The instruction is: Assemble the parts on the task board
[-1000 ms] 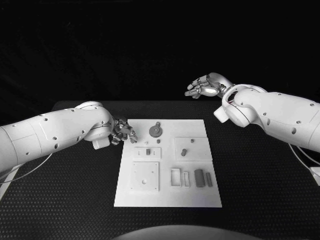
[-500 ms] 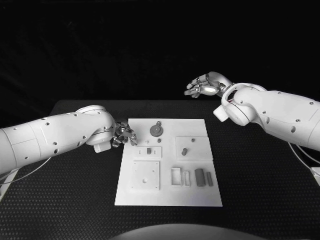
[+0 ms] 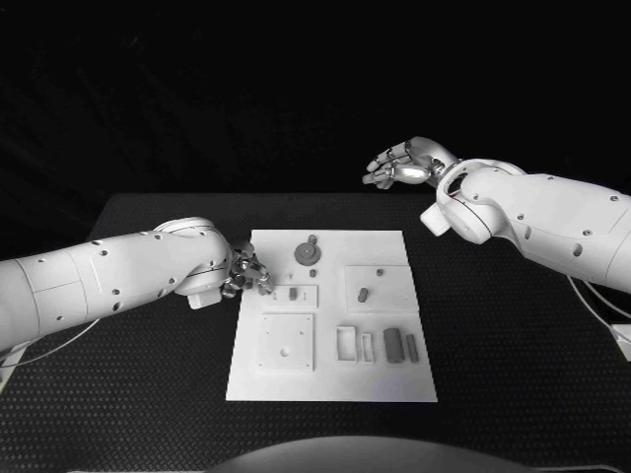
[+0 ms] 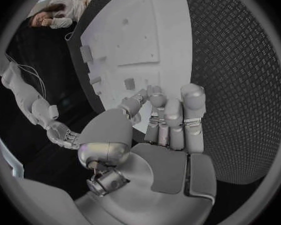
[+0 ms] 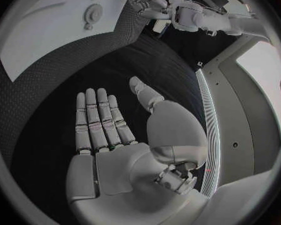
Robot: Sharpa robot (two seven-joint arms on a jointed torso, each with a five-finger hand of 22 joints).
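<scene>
Left hand likely holding something small at task board left edge; right hand empty, fingers spread, beyond table's far edge.

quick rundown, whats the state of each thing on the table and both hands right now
task board: flat on the black table, neither hand on it
round part: on the board's far end, untouched
dark bar part: lying near the board's right edge
left hand: at the board's left edge, fingers bent downward, likely holding something small
right hand: raised beyond the table's far edge, fingers straight and apart, empty
</scene>
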